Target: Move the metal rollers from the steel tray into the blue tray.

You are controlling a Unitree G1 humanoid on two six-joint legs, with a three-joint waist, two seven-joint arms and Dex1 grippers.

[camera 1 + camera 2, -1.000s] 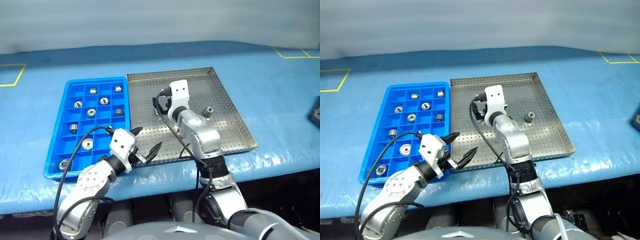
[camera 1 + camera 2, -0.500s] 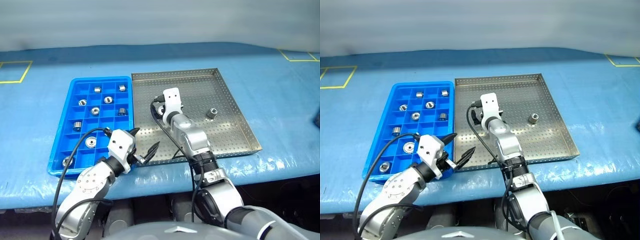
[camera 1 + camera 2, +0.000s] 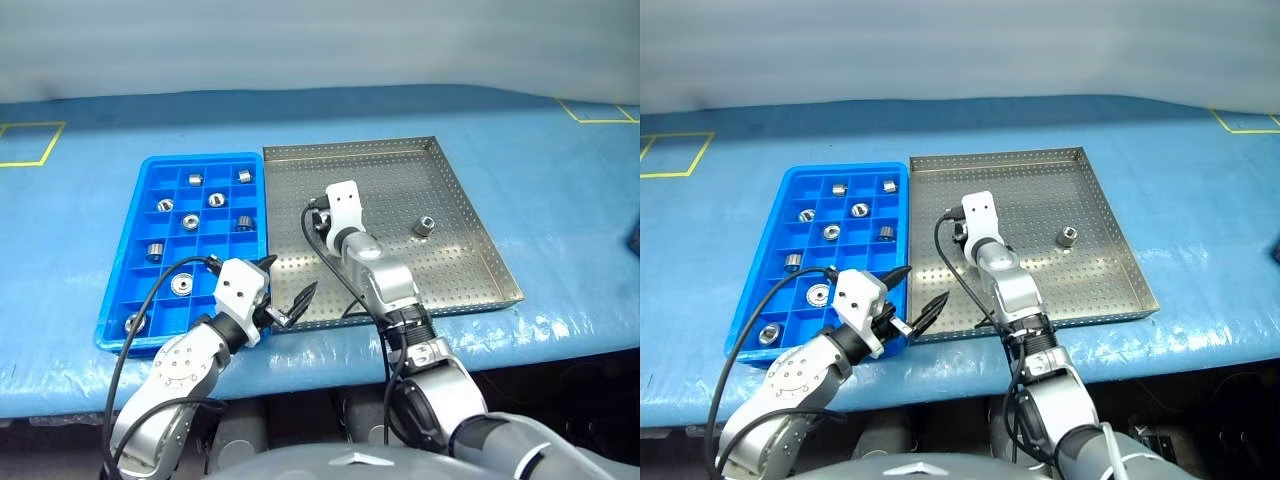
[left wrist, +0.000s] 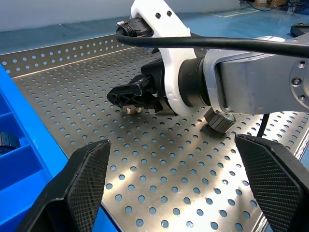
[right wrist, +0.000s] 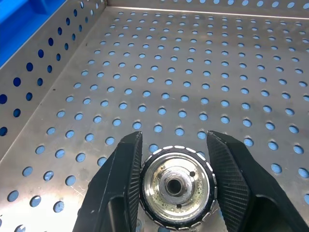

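Note:
The steel tray point(image 3: 455, 275) lies on the blue table, with the blue tray point(image 3: 122, 285) against its left side. My right gripper point(image 5: 174, 145) rests low on the steel tray's floor, shut on a metal roller point(image 5: 176, 186) that sits between its fingers. In the left wrist view that roller point(image 4: 131, 109) touches the perforated floor. Another metal roller point(image 3: 423, 226) stands free farther right in the steel tray. Several rollers lie in the blue tray's compartments. My left gripper point(image 3: 291, 276) hovers open and empty over the steel tray's near left corner.
A yellow tape square point(image 3: 25, 143) marks the blue tabletop at the far left, another yellow tape mark point(image 3: 590, 110) at the far right. A dark object point(image 3: 634, 236) sits at the right edge. Black cables point(image 3: 320, 250) loop from both wrists.
My right gripper sank to the tray floor and closed on the roller; it was open before. The camera view shifted a little. My left arm stayed put.

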